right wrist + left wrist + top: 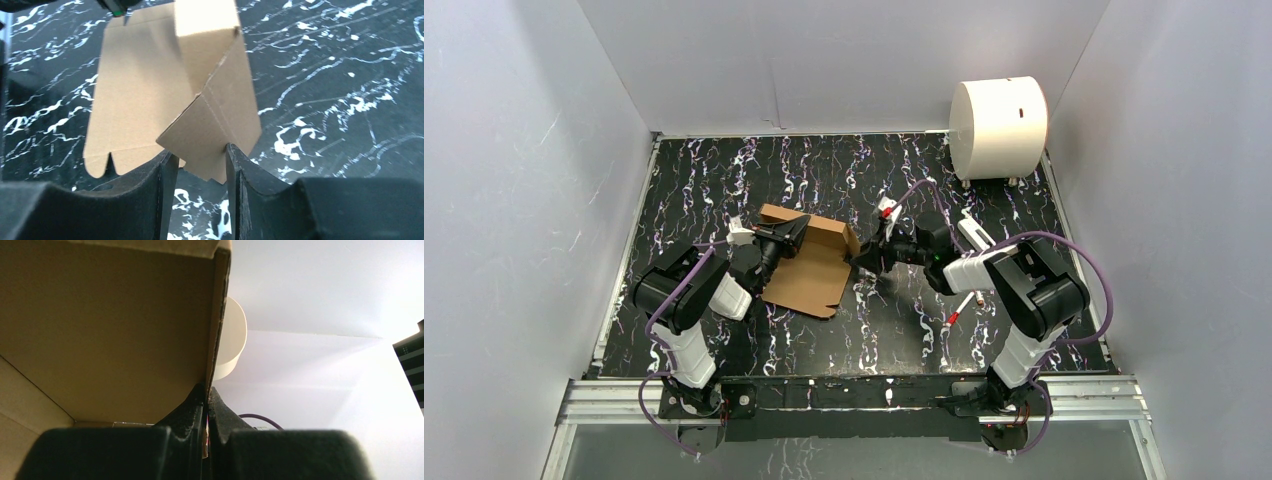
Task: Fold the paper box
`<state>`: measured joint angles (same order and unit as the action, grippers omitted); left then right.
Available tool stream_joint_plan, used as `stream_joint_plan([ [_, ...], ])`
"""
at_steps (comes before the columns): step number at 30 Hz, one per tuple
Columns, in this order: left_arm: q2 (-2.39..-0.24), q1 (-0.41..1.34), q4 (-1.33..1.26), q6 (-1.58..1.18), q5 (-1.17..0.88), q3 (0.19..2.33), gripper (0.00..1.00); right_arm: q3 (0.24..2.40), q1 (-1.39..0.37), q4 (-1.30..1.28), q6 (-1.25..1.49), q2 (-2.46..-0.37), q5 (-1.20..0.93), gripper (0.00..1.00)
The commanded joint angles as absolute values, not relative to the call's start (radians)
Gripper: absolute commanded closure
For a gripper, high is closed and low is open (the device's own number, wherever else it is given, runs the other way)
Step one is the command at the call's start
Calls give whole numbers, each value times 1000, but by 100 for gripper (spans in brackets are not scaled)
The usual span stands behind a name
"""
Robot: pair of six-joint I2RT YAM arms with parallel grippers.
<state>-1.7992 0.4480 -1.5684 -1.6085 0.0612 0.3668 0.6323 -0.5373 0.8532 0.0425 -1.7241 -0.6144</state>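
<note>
The paper box is a brown cardboard piece lying partly unfolded on the black marbled table, with its far and right flaps raised. My left gripper is shut on the box's raised far-left flap. In the left wrist view the cardboard edge runs down into the closed left gripper. My right gripper is at the box's right side. In the right wrist view a folded flap corner hangs between the fingers of the right gripper. Those jaws stand apart, and the right finger touches the flap.
A large white cylinder stands at the back right corner and also shows behind the cardboard as the white cylinder. White walls close in three sides. A metal rail runs along the near edge by the arm bases.
</note>
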Motion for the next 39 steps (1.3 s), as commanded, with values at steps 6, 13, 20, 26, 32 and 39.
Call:
stream_joint_plan([
  [6, -1811, 462, -1634, -1595, 0, 360, 100, 669, -554, 948, 76, -1700, -795, 50],
  [13, -1813, 463, -1634, -1605, -42, 370, 100, 718, -582, 988, 87, -1755, -769, 51],
  [20, -1792, 472, -1634, -1615, -50, 377, 100, 733, -620, 1065, 166, -1766, -613, 54],
  [26, -1779, 474, -1631, -1593, -52, 370, 100, 708, -621, 1063, 222, -1732, -433, 57],
  [32, -1801, 473, -1631, -1587, -52, 349, 100, 694, -628, 1092, 259, -1747, -421, 57],
  [39, -1798, 472, -1629, -1568, -50, 343, 100, 643, -630, 1146, 263, -1758, -395, 53],
])
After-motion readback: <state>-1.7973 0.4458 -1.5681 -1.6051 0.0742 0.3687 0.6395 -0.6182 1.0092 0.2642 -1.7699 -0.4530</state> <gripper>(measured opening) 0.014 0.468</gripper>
